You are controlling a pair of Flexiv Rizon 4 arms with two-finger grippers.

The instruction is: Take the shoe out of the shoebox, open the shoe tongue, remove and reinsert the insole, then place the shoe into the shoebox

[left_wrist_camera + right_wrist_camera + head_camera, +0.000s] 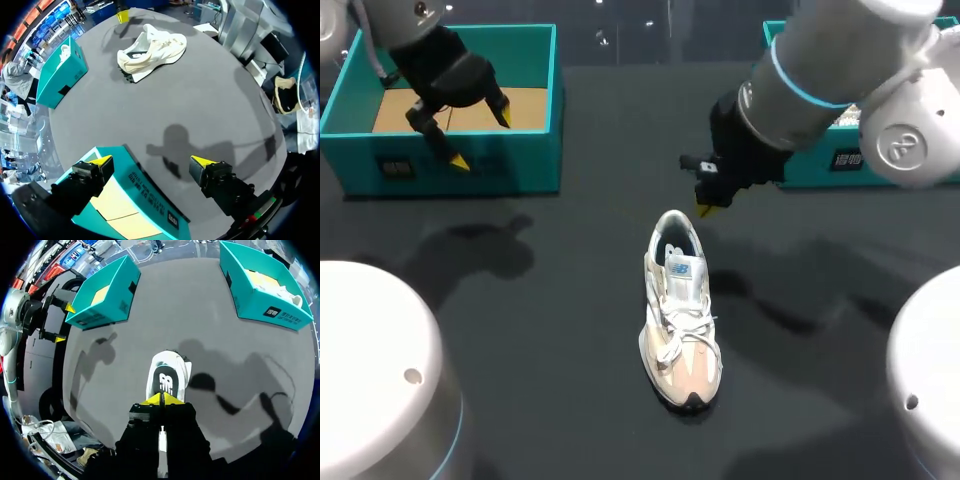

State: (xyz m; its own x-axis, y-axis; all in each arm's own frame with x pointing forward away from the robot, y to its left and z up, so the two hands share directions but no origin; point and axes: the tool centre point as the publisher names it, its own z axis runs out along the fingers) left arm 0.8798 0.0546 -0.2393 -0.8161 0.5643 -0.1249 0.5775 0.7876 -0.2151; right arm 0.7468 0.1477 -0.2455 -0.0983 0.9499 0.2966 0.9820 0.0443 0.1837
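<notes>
1. Left hand (480, 138) open wide, hovering over shoebox (500, 165) at tabletop (540, 300) far-left corner.
2. Right hand (708, 208) closed, empty, just behind heel of shoe (680, 320), mid-tabletop.
3. One shoe on the table, another in the far-right box; two boxes, second shoebox (810, 170) far-right.

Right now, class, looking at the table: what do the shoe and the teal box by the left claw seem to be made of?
Shoe: likely mesh and suede-like panels, matte, cream and peach, with woven white laces and a dark rubbery toe. Teal box: probably cardboard, smooth matte teal outside, plain tan inside, thin flat walls.
</notes>
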